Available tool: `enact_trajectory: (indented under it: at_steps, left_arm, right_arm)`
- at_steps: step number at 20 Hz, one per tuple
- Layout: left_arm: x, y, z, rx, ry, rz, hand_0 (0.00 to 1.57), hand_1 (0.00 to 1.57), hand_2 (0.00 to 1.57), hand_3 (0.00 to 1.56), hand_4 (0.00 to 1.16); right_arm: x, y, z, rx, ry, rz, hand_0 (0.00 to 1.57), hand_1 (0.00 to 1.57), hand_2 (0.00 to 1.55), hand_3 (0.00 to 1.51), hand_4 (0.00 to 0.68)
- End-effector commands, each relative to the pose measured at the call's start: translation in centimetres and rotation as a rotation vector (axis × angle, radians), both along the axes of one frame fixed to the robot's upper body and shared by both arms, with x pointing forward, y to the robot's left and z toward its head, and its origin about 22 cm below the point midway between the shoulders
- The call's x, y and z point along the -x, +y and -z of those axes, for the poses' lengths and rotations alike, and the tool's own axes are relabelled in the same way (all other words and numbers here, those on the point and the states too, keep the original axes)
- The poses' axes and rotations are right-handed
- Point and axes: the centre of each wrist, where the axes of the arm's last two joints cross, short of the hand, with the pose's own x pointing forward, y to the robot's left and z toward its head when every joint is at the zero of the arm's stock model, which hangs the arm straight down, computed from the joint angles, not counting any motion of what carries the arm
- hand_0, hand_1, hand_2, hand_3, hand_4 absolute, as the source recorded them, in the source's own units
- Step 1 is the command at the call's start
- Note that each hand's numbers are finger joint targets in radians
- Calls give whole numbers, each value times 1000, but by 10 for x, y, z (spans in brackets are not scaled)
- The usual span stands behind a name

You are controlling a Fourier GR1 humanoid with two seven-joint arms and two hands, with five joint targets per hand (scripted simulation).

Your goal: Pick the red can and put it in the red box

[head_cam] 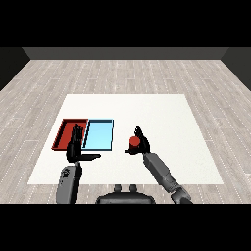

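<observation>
Room and background only

A flat white rectangular table top (147, 105) is sitting in the middle of the view, its far edge running narrower than its near edge. A pale grey wood-plank floor (122, 76) is spreading out around it on the left, right and far side, planks running in staggered rows. A dark grey plain wall (125, 53) is closing off the far end. Light is falling evenly, no hard shadows showing on the floor.

I stand in a bare test room: only a white table (147, 105), grey plank floor (122, 76) and dark walls (122, 53).
</observation>
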Motion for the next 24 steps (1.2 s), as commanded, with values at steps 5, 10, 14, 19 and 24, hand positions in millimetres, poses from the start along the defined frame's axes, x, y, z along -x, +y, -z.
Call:
enact_trajectory:
  at_steps: [5,10,14,19,24]
  left_arm:
    - [-3,0,-4,-7,12,-8,0,0,0,0,0]
    - [-9,11,-13,-11,7,-23,0,0,0,0,0]
    - [3,9,11,-16,4,-8,0,0,0,0,0]
    - [2,2,-22,-2,-18,14,0,0,0,0,0]
    - [-3,4,-4,0,5,21,0,0,0,0,0]
  right_arm:
    - [-4,-3,7,77,14,28,0,0,0,0,0]
    - [-6,19,-5,140,35,164,1262,1262,1324,1280,269]
    - [-8,2,12,173,29,179,1452,1452,1456,1418,612]
    - [-11,21,-7,209,34,168,1460,1460,1446,1401,587]
    - [3,18,-30,237,-14,161,1438,1438,1434,1373,599]
